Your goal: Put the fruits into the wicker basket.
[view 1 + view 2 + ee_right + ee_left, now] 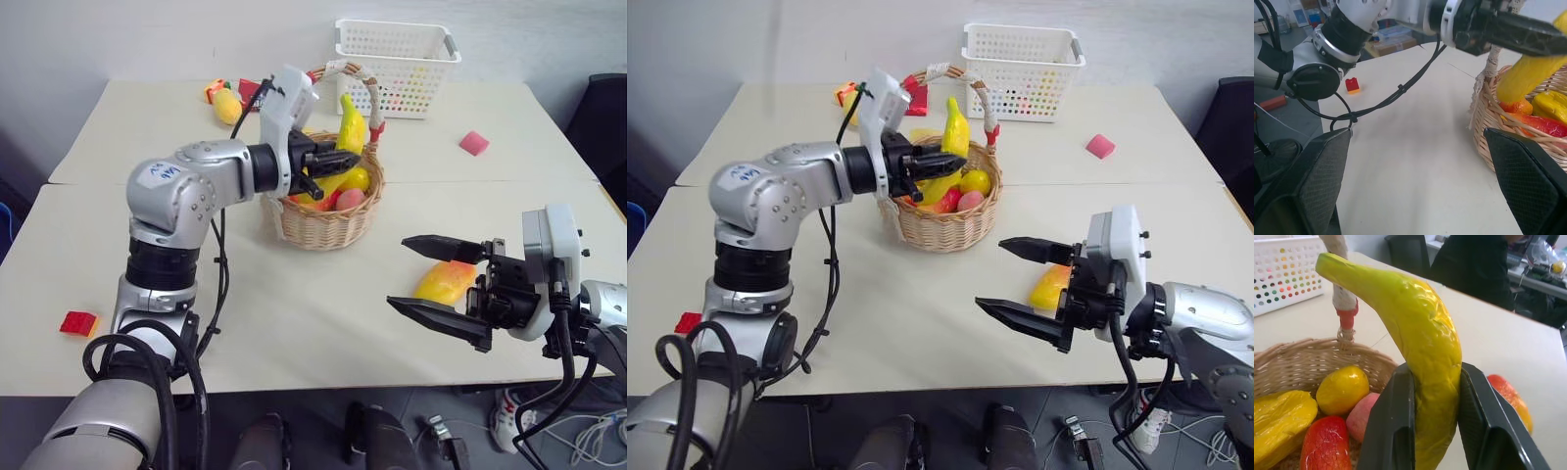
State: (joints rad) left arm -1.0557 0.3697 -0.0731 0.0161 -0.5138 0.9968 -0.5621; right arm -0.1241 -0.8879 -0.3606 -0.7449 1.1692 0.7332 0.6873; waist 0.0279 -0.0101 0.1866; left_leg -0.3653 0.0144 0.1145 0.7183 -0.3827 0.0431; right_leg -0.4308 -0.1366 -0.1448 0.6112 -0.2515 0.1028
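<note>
Yellow banana [1425,362] pinched in my left hand [328,164], I'm hovering over the wicker basket [328,227]; the near-right mango [446,282] is waiting by my spread right hand [436,279].

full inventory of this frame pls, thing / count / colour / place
Curved toy banana: 1, yellow, upright over the basket, held by left gripper.
Oval toy mango: 1, yellow-orange with red blush, on the table beside right gripper.
Round woven wicker basket: 1, tan, white-and-red wrapped handle, table centre.
Toy fruits in basket: several, yellow, red, pink.
White plastic mesh basket: 1, far table edge.
Pink block: 1, far right of the table.
Red-and-yellow cube: 1, near left edge of the table.
Toy pieces: few, yellow, red, far left.
Table: cream.
Left gripper: shut on banana.
Right gripper: open, empty.
</note>
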